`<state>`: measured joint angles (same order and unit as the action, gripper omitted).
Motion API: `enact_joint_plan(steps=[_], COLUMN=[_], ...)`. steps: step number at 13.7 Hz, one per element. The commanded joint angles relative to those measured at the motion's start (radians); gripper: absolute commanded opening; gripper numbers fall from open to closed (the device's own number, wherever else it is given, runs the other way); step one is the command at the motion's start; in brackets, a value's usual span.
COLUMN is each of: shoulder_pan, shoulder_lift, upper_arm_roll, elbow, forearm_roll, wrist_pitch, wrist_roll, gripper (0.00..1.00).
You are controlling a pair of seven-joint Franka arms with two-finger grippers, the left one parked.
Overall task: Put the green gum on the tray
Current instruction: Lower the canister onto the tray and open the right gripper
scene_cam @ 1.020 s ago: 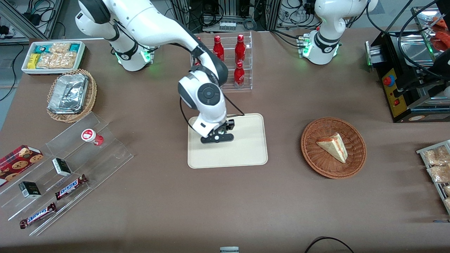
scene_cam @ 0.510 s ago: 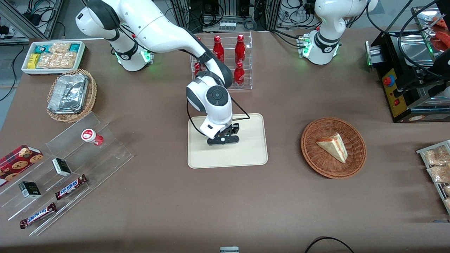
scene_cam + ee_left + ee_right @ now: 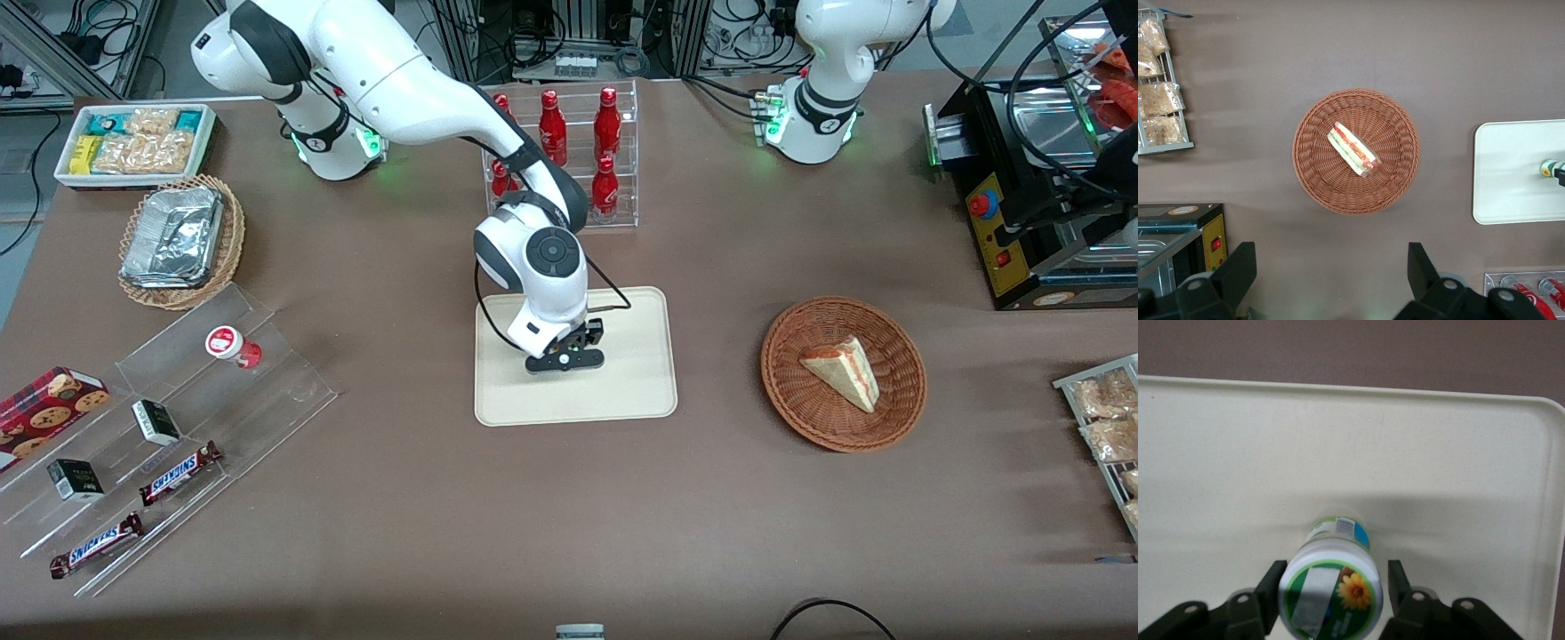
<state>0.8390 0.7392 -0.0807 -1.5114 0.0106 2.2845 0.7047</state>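
The green gum (image 3: 1331, 599), a small white bottle with a green lid label, stands upright on the cream tray (image 3: 1238, 440) between my gripper's fingers. My gripper (image 3: 1336, 579) hangs low over the middle of the tray (image 3: 622, 391) and is open. One finger (image 3: 1275, 583) is right against the bottle and a narrow gap shows at the other. In the front view the gripper (image 3: 565, 360) hides the gum. In the left wrist view the gum (image 3: 1547, 168) shows on the tray (image 3: 1511, 167).
A clear rack of red bottles (image 3: 578, 160) stands just farther from the front camera than the tray. A wicker basket with a sandwich (image 3: 843, 372) lies toward the parked arm's end. Toward the working arm's end, a clear stepped stand (image 3: 178, 418) holds a red-lidded bottle (image 3: 227, 343) and snacks.
My gripper has shifted a little toward the parked arm's end over the tray and come lower. Nothing else has moved.
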Motion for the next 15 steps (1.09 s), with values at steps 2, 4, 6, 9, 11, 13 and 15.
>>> enact_joint_plan(steps=[2, 4, 6, 9, 11, 13, 15], shoulder_pan=[0.014, 0.015, 0.015, 0.015, 0.014, 0.012, 0.0], shoulder_lift=[0.023, 0.023, 0.017, 0.003, -0.017, -0.046, -0.096], upper_arm_roll=[-0.01, -0.01, -0.01, -0.01, -0.011, -0.011, -0.011], elbow=[0.031, 0.031, 0.03, 0.028, 0.028, 0.028, 0.028], forearm_roll=[-0.034, -0.034, -0.035, -0.038, -0.052, -0.057, -0.064], wrist_pitch=[0.015, 0.015, 0.012, -0.006, -0.049, -0.085, -0.152], wrist_roll=[0.022, 0.021, 0.019, 0.012, 0.012, 0.009, -0.008], gripper=[1.0, 1.0, 1.0, 1.0, 1.0, 1.0, 1.0])
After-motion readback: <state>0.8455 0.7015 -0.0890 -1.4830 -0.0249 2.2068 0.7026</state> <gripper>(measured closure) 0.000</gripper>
